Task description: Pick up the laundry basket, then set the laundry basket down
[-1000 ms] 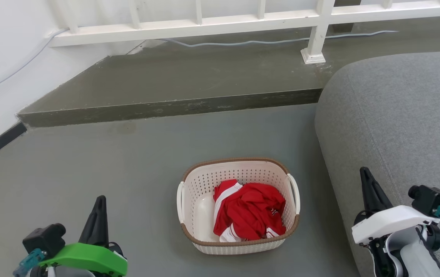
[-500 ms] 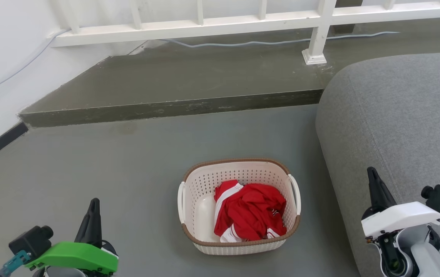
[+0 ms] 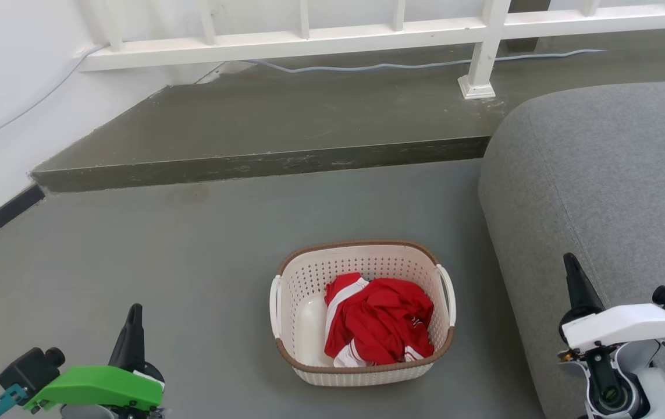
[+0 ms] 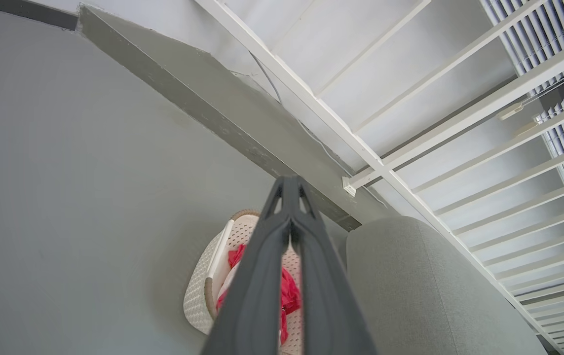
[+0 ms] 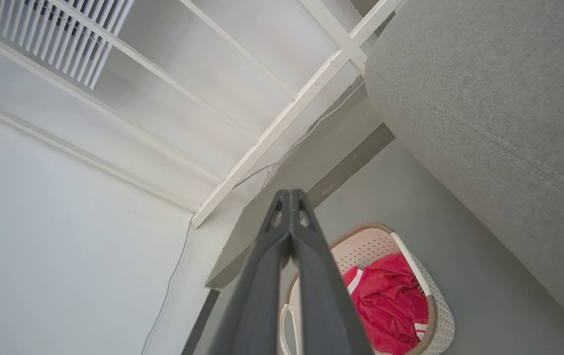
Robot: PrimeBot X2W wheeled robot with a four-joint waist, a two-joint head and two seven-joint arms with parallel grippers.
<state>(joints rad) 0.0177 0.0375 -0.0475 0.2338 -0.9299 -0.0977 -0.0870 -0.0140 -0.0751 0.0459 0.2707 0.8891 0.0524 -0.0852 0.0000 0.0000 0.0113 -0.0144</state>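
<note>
The laundry basket [image 3: 309, 273], cream-white and perforated with a brown rim and white side handles, sits on the grey floor with a red and white garment [image 3: 376, 319] inside. The basket [image 4: 200, 291] is partly hidden behind the fingers in the left wrist view, and the basket [image 5: 432, 301] lies at the lower right of the right wrist view. My left gripper [image 3: 133, 311] is low at the left, well clear of the basket, shut and empty. My right gripper [image 3: 569, 262] is low at the right over the sofa edge, also shut and empty.
A grey sofa [image 3: 600, 174] rises close on the basket's right. A raised concrete step [image 3: 262, 131] runs across behind, with a white railing [image 3: 367, 29] and a thin cable [image 3: 367, 65] on it. A white wall [image 3: 0, 87] bounds the left.
Both grippers have drawn outward and down toward the lower corners of the head view, away from the basket. The basket has stayed where it was on the floor.
</note>
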